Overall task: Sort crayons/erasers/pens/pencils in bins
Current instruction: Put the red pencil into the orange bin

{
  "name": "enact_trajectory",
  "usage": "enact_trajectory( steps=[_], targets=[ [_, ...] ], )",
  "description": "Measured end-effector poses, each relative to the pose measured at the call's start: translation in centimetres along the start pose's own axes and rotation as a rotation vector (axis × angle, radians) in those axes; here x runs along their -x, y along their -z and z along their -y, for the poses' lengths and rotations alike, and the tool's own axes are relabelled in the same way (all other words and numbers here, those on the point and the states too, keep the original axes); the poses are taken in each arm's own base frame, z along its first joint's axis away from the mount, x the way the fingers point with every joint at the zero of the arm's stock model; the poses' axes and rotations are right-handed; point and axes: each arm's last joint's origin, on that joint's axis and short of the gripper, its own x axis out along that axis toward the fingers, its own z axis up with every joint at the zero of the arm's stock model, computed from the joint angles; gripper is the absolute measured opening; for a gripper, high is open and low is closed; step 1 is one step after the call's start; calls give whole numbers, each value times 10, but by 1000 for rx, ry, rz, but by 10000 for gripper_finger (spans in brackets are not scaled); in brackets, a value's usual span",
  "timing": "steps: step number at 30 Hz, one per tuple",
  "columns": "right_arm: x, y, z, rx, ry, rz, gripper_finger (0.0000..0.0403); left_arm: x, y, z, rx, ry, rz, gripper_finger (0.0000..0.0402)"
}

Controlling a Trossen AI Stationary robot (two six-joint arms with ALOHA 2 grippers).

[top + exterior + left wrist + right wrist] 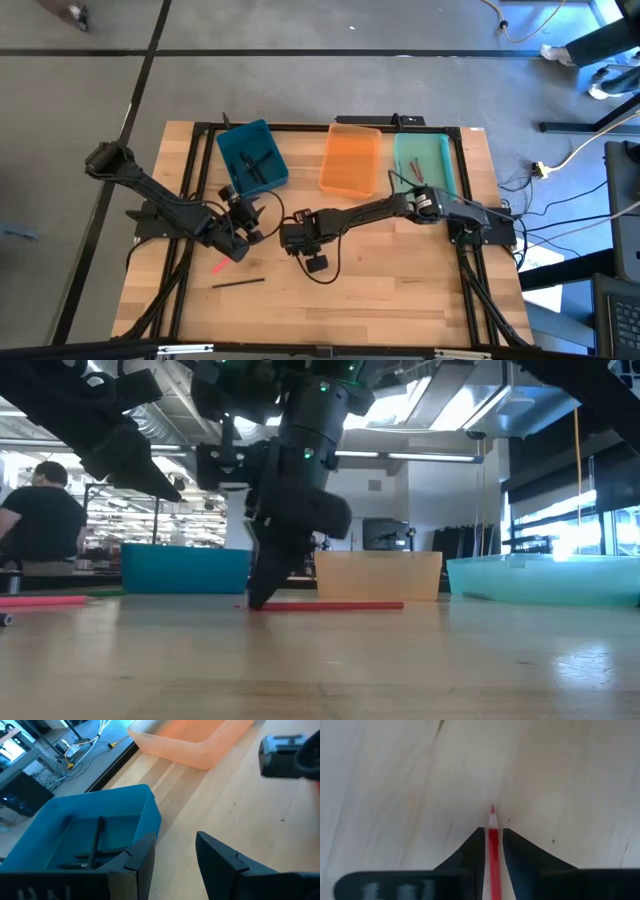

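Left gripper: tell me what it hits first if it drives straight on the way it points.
Probably the orange bin: the open, empty left gripper faces its near corner, with bare table between. Depth is unclear.

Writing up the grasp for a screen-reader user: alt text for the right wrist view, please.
The right gripper has its two dark fingers on either side of a red pencil, whose sharpened tip points forward past them. Pale wooden table fills the rest of the view.
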Motion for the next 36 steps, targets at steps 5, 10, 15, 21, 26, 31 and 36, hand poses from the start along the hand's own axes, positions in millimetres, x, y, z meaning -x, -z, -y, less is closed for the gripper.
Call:
enact_trajectory(
  steps=[5, 10, 15, 21, 26, 31, 36],
  targets=[
    [-4, 1, -1, 18, -2, -11, 74, 0, 0, 0, -4, 1, -2, 135],
    [-5, 2, 3, 4, -39, -7, 74, 0, 0, 0, -4, 0, -2, 135],
    [-5, 3, 7, -11, -60, -6, 69, 0, 0, 0, -4, 0, -2, 135],
    [-5, 3, 10, -12, -75, -4, 33, 0, 0, 0, -4, 0, -2, 135],
    [-5, 3, 11, -12, -83, -2, 21, 0, 0, 0, -9, 0, -2, 135],
    [-5, 4, 11, -12, -83, -7, 33, 0, 0, 0, -10, 0, -2, 135],
    [5, 7, 11, -20, -96, -73, 25, 0, 0, 0, -13, 0, -3, 135]
  ],
)
